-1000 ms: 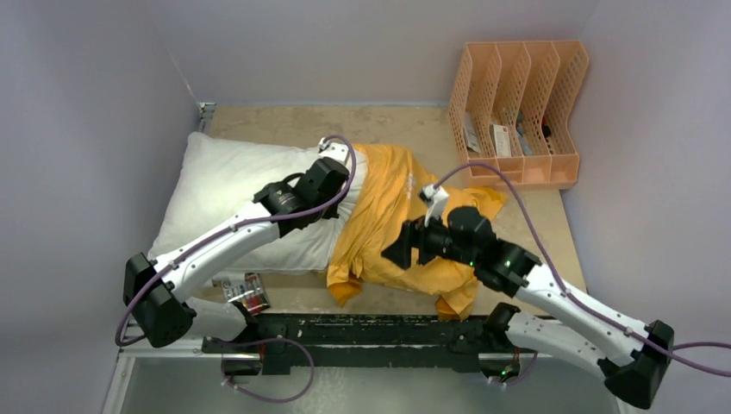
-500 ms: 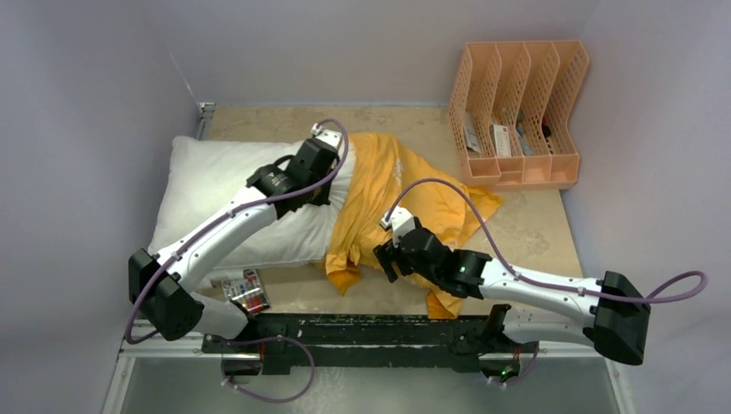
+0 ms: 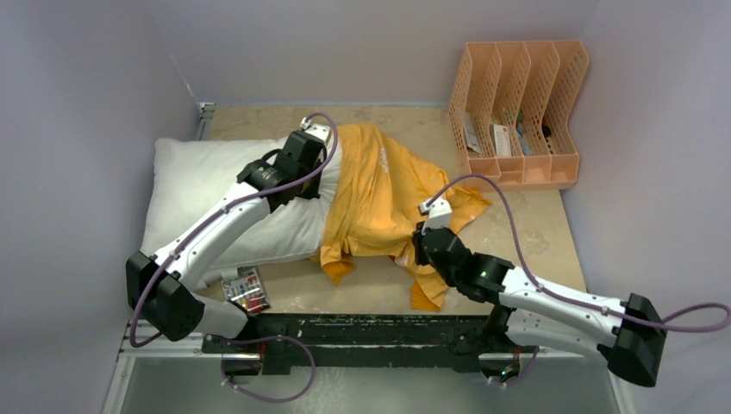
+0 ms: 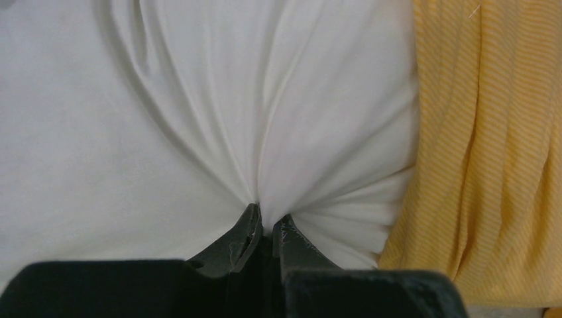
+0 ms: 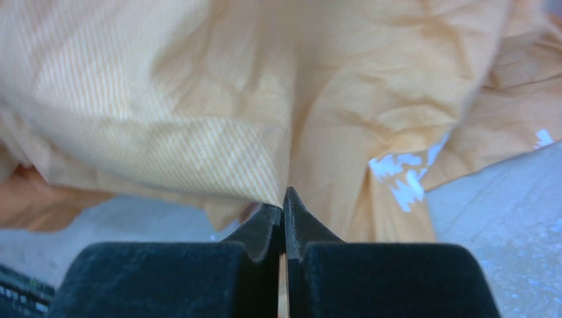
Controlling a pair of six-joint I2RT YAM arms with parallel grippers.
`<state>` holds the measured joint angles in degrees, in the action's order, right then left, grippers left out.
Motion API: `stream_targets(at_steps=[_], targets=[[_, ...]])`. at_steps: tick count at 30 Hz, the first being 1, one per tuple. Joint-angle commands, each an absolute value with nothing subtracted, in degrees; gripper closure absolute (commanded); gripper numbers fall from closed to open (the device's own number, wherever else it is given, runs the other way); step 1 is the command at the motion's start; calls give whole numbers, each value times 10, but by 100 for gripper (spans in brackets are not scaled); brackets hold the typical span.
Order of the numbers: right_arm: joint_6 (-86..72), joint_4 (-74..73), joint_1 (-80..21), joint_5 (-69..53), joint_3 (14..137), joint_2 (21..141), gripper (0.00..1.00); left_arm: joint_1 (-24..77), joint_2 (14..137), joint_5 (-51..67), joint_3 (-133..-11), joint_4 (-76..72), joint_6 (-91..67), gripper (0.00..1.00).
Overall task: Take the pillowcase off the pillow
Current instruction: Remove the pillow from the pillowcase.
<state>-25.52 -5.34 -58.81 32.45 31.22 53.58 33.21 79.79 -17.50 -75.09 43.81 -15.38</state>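
Note:
The white pillow lies across the left half of the table, and its right end sits inside the orange-yellow pillowcase. My left gripper is shut on a pinch of the pillow's white cloth just left of the pillowcase's edge; folds radiate from its tips. My right gripper is at the pillowcase's near right part. Its jaws are shut on a fold of the orange cloth. White print shows on the cloth to the right.
A peach file rack with a few items stands at the back right. A small packet of red-capped things lies near the front edge, left of centre. Bare tan tabletop shows to the right. Walls close in on the left, back and right.
The left arm has drawn the pillow leftward, and the pillowcase with it. The right gripper swung along the pillowcase's near side and closed on its cloth.

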Motion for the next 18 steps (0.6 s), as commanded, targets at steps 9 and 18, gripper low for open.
stream_targets(at_steps=[9, 18], targets=[[-350, -161, -279, 287, 387, 476, 100, 318, 751, -194, -731, 452, -155, 100], [-417, -244, -233, 354, 471, 445, 100, 316, 720, -212, -690, 467, -160, 100]])
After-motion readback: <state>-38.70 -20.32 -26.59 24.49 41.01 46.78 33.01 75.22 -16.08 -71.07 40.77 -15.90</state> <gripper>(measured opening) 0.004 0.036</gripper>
